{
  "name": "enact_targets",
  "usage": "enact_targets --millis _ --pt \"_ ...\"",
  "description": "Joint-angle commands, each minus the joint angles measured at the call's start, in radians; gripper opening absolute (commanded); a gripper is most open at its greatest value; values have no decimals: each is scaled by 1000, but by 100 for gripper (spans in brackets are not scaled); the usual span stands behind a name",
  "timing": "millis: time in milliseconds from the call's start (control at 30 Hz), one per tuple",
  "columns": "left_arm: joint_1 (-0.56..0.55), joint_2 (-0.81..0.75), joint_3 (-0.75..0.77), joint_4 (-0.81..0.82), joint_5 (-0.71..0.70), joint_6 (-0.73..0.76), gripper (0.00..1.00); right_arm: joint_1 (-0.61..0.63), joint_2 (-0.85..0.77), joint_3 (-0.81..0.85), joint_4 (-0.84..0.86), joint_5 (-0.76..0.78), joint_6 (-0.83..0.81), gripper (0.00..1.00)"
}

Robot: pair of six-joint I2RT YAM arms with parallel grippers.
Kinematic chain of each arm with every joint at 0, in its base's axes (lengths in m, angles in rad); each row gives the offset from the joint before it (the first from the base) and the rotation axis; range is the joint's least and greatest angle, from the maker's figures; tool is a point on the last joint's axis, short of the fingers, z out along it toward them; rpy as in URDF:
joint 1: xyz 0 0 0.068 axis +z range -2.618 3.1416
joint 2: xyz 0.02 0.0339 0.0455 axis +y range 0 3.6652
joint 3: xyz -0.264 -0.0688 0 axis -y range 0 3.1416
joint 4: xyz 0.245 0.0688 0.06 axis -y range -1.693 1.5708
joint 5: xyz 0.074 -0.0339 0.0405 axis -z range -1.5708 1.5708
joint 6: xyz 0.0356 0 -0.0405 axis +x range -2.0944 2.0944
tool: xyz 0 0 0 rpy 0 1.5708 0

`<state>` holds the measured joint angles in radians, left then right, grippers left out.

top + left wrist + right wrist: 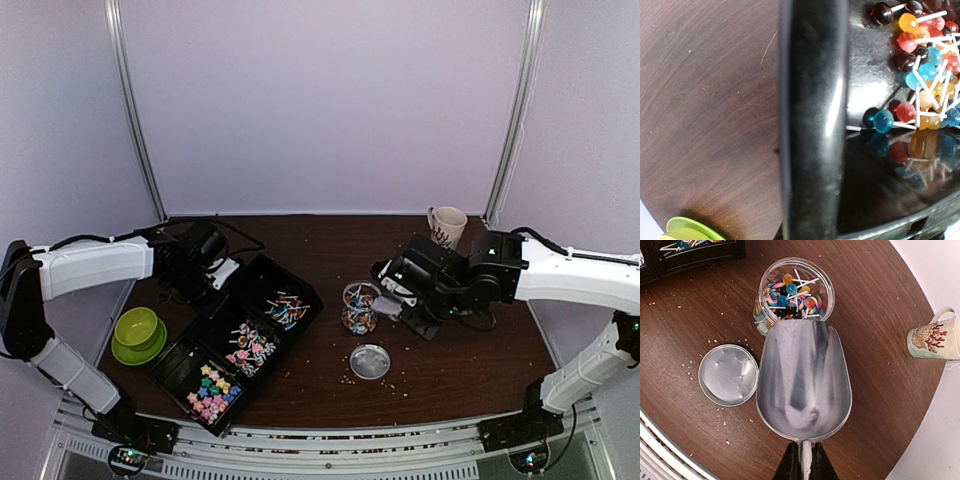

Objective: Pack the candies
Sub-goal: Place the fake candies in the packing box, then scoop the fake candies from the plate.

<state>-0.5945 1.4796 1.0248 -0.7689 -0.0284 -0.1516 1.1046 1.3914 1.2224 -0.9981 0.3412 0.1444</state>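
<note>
The right gripper [803, 461] pinches the scoop [802, 380] by its handle above the jar [761, 315] of candies [790, 290] mid-table [880, 305] (lid [728, 374] beside, coral-patterned mug [935, 337] at the far edge). The left gripper [215, 268] clamps the tray [812, 120] rim beside lollipops [927, 70].

You get soft, even overhead light with faint shadows on the table [330, 250], but the left wrist view blurs the close tray rim [812, 120], streaked with glare, like the scoop [802, 375].

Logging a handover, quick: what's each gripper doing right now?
Left gripper: shut, apparently pinching the black tray rim.
Right gripper: shut on the metal scoop handle.
</note>
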Motion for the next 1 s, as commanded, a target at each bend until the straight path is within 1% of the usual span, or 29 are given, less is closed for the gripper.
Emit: enact_targets --millis 0,267,467,600,967 --pt "10 -39 50 54 24 -19 0 5 28 65 -68 27 -26 0" --pt "10 -38 49 54 26 -21 0 6 80 181 -135 81 -70 0" --pt "10 -38 49 54 28 -19 0 22 57 192 -67 82 -135 0" --pt "10 -32 50 54 34 -19 0 71 53 211 -29 79 -213 0" --pt "10 -12 50 50 30 -19 0 161 216 382 -63 115 -339 0"
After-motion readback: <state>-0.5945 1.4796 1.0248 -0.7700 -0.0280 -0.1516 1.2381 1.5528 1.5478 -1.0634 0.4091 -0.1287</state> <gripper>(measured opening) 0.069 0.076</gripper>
